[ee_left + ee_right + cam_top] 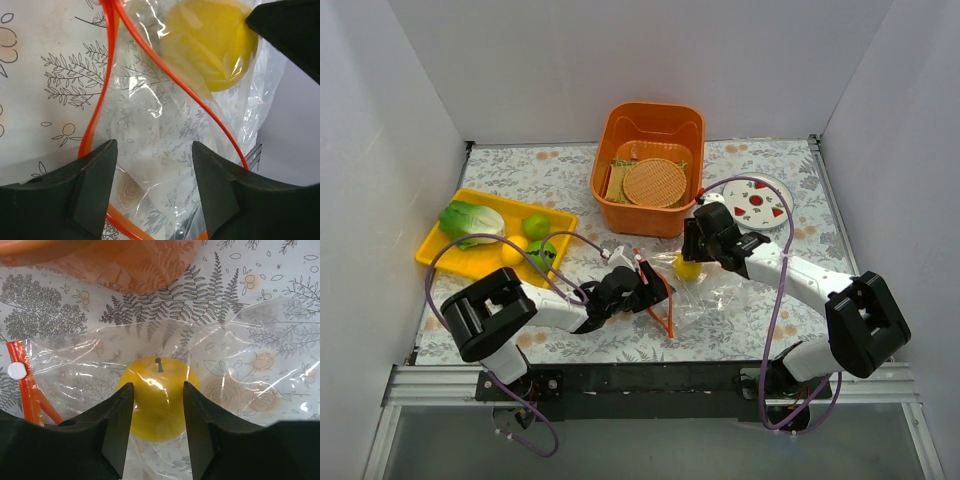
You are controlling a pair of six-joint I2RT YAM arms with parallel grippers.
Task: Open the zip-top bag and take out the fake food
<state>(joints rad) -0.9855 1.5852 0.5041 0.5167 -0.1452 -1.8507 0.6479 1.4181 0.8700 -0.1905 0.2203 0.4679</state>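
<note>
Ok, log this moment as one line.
zip-top bag: mouth open | yellow fruit: inside bag | left gripper: open at mouth | right gripper: open over fruit

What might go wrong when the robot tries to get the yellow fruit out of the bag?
The yellow fruit is round and smooth, so it might slip from the right pincer. That pincer seems to reach it through the plastic of the zip-top bag, so bag and fruit may lift together. The left pincer stands open over the orange zip strip, so nothing seems to pin the bag down.
</note>
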